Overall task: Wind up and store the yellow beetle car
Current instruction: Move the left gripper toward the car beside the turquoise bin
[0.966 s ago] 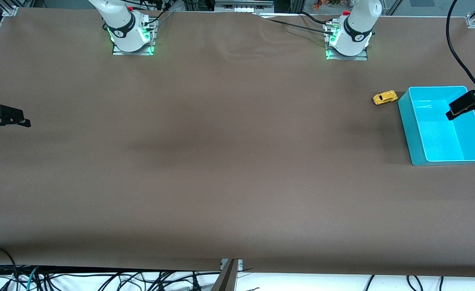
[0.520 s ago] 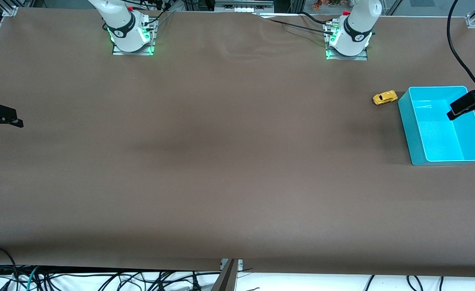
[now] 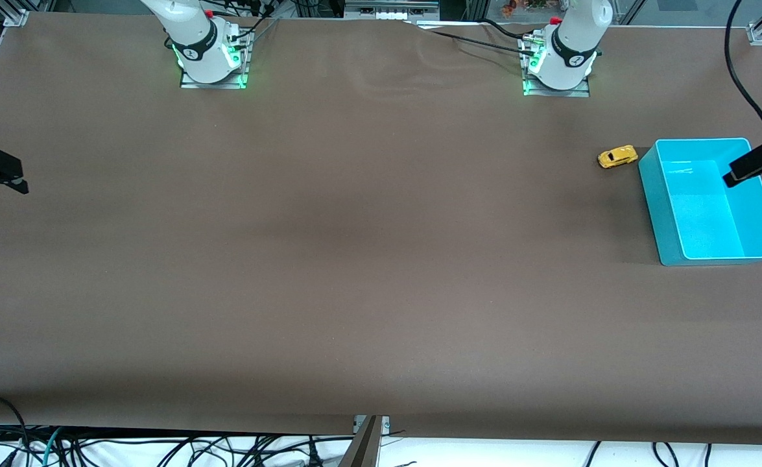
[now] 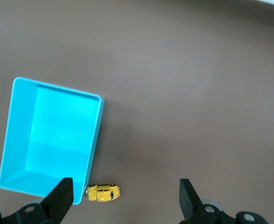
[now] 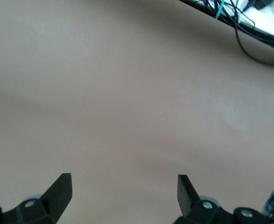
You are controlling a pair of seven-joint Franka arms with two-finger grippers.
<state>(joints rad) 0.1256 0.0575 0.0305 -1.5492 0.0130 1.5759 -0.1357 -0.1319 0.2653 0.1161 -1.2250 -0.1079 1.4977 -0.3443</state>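
A brown cloth covers the whole surface (image 3: 355, 259), bare but for 2 things at the left arm's end. The yellow beetle car (image 3: 617, 156) sits on its wheels just beside the turquoise bin (image 3: 654, 194), apart from the wall and not yet in it. My left gripper (image 4: 125, 196) hangs high over the bin with its jaws spread wide and nothing between them; my right gripper (image 5: 123, 193) is out over the right arm's edge of the surface, equally wide and empty, waiting.

My worry is the car's size and rounded body — a pinch slightly off-centre could squirt it away, or nudge it against the bin wall where the fingers won't fit.

Compared with a second ago, both grippers have drifted outward toward the frame edges; car and bin have not moved.
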